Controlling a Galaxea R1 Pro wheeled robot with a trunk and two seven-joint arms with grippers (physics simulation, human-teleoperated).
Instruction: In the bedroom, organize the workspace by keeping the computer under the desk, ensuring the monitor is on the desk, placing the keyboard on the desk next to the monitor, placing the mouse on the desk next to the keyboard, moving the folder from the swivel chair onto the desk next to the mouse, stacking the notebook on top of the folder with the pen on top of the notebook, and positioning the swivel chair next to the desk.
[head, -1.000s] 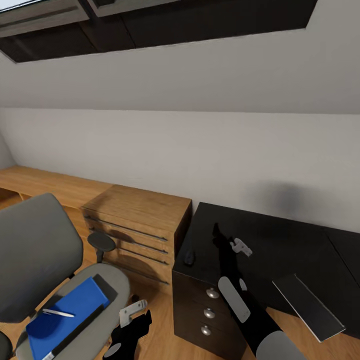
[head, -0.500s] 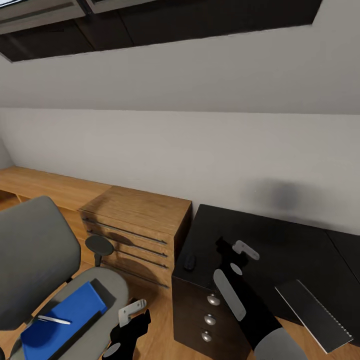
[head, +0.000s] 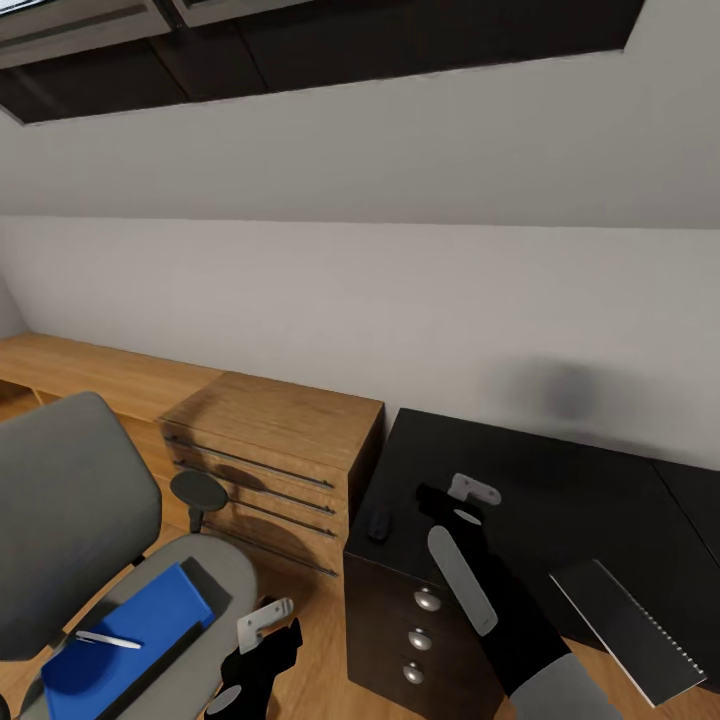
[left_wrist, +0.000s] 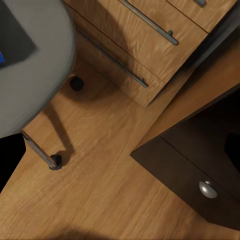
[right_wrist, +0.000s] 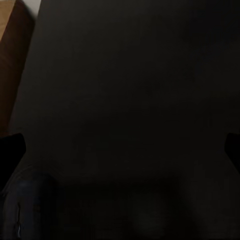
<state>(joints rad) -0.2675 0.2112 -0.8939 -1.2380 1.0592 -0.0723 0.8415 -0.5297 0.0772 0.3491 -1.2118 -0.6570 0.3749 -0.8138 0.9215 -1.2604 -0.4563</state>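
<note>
The grey swivel chair stands at the lower left, its seat edge in the left wrist view. The blue folder lies on the seat with the whitish pen on top. The small black mouse rests on the left corner of the black desk. My right gripper hovers open over the desk top, a little right of the mouse. A flat grey rectangle with a pale toothed edge, the notebook by its look, lies at the desk's front edge. My left gripper hangs open above the floor beside the chair.
A light wooden drawer chest stands between chair and desk, against the wall. The desk's dark three-knob drawer unit is below the mouse. A low wooden ledge runs along the wall at left. A chair caster rests on the wooden floor.
The whole head view shifted slightly a second ago. Since then my right gripper has edged left over the desk, closer to the mouse. Left arm, chair and folder are as before.
</note>
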